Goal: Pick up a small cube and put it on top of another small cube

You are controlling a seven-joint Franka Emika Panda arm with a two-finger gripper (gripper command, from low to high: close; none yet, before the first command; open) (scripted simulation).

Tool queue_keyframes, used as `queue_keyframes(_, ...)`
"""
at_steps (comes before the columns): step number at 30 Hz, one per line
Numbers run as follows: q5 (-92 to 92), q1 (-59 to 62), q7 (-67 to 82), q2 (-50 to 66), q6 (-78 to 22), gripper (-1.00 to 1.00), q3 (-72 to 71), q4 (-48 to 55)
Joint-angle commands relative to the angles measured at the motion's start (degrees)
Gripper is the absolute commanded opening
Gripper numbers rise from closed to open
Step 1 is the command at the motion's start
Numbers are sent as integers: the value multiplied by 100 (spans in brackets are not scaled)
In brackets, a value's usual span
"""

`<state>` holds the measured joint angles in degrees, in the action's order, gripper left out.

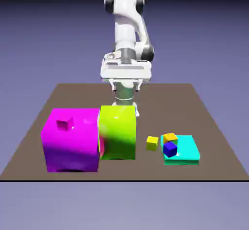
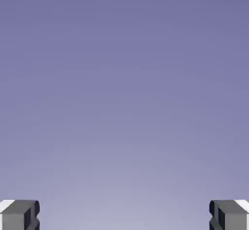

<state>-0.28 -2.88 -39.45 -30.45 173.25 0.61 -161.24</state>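
Observation:
A tiny lemon-yellow small cube sits on the brown table, between a big lime block and a flat cyan slab. On the slab rest a more orange-yellow tiny cube and a dark blue tiny cube, touching each other. My gripper hangs high at the far side of the table, behind the lime block and well away from the cubes. In the hand view my gripper is open, its grey fingertips wide apart with only backdrop between them.
A big magenta block stands against the lime block at the exterior view's left, with a tiny magenta cube on top. The table's front edge runs just in front of the blocks.

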Motion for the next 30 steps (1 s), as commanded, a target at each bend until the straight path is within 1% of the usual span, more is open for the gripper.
queue_keyframes(1, -23, -182, 250, 183, -63, 0, 51, -20)
queue_keyframes(16, -365, -2906, 3987, 2931, -1004, 0, 808, -315)
queue_keyframes(18, -373, -2968, 4073, 2994, -1026, 0, 825, -321)
queue_keyframes(26, 116, -2605, 4411, 4654, 355, 0, 343, -45)
queue_keyframes(27, 116, -2605, 4411, 4654, 356, 0, 343, -45)
queue_keyframes(28, 116, -2605, 4411, 4654, 356, -100, 343, -45)
queue_keyframes(30, 55, -2650, 4369, 4447, 183, -100, 403, -80)
